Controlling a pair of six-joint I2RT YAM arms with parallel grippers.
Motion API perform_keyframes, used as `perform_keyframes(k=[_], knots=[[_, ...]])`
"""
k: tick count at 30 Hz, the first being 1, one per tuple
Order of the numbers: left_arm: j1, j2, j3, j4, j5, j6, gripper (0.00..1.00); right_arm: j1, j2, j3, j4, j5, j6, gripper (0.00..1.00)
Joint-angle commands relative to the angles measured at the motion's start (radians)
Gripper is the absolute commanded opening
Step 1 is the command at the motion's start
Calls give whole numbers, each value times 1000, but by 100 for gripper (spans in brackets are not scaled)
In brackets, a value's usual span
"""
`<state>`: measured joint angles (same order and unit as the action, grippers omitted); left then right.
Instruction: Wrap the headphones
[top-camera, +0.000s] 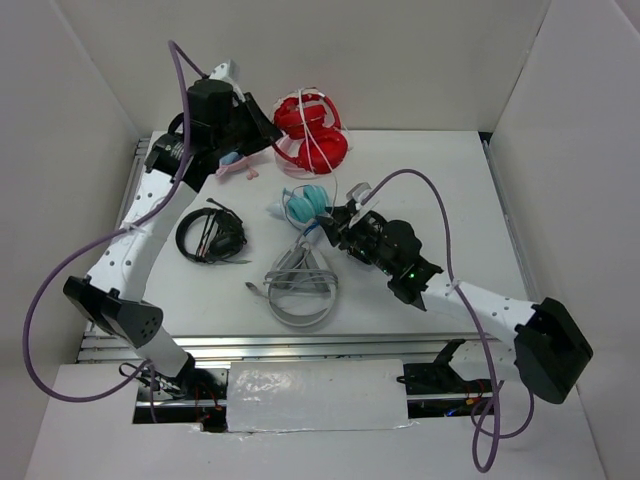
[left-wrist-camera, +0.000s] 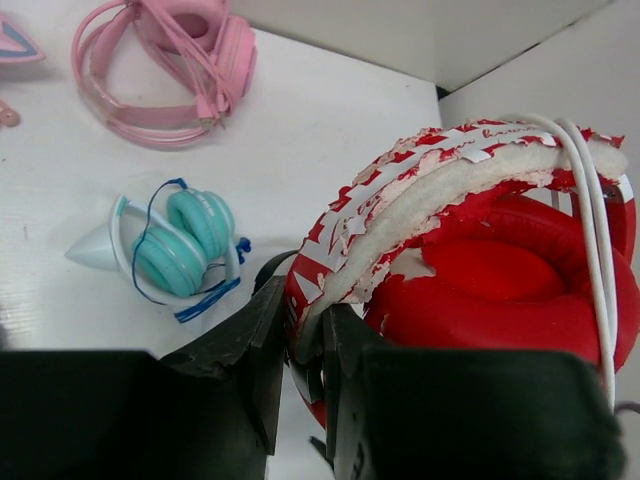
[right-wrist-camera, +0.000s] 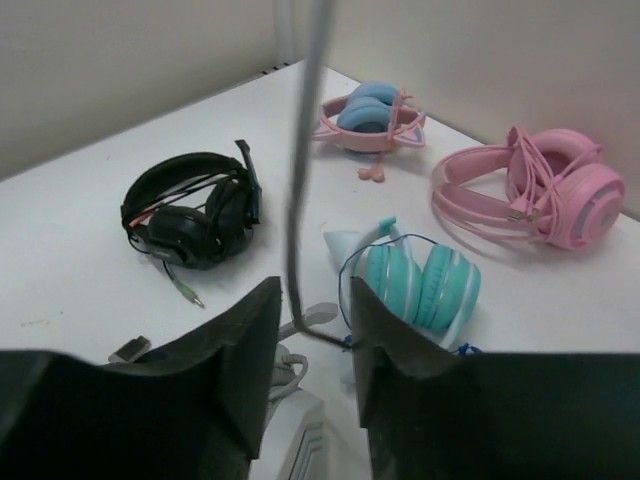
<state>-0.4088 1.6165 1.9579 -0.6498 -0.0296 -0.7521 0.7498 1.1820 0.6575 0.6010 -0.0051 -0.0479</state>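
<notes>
Left gripper (left-wrist-camera: 305, 325) jaws clamped on the headband of the headphones (top-camera: 312, 135), at the far edge of the counter (top-camera: 440, 190). Right gripper (right-wrist-camera: 315, 310) jaws parted, cable (right-wrist-camera: 303, 150) loose between them. Advice: pinch cable, tension it, lay tidy turns across the cups.

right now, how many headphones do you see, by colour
red headphones: 1
pink headphones: 1
pink and blue headphones: 1
teal headphones: 1
black headphones: 1
grey headphones: 1
total: 6

Bright, even light, perhaps from overhead, cast only soft shadows on the table (top-camera: 430, 190). In the right wrist view, a near cord (right-wrist-camera: 305, 150) was blurred.
</notes>
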Motion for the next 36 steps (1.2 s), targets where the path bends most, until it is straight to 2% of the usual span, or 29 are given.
perform_keyframes(k=[1,2,5,14,21,23,24,26,28,34,36], knots=[[-7,-96,7,176,66,-46,0,-17,48,-35,265,-47,-59,45],[-8,-95,12,173,91,-46,0,-23,79,-30,296,-70,-66,50],[-15,-84,51,157,134,-36,0,-38,146,23,290,-69,-61,54],[-19,-113,85,124,266,-3,0,-113,306,-12,497,-73,45,56],[-19,-162,52,147,382,8,0,-176,357,5,517,-147,140,55],[-19,-181,27,168,398,19,0,-205,358,2,517,-177,152,45],[-19,-188,0,173,417,22,0,-214,352,-4,514,-206,163,34],[-19,-223,-52,212,421,20,0,-240,340,-10,507,-226,163,20],[-21,-266,-152,262,459,13,0,-259,327,-7,478,-231,158,1],[-47,-262,-247,289,630,172,0,-365,311,71,369,-332,145,0],[-91,-259,-280,303,654,213,0,-398,303,128,321,-386,115,0]])
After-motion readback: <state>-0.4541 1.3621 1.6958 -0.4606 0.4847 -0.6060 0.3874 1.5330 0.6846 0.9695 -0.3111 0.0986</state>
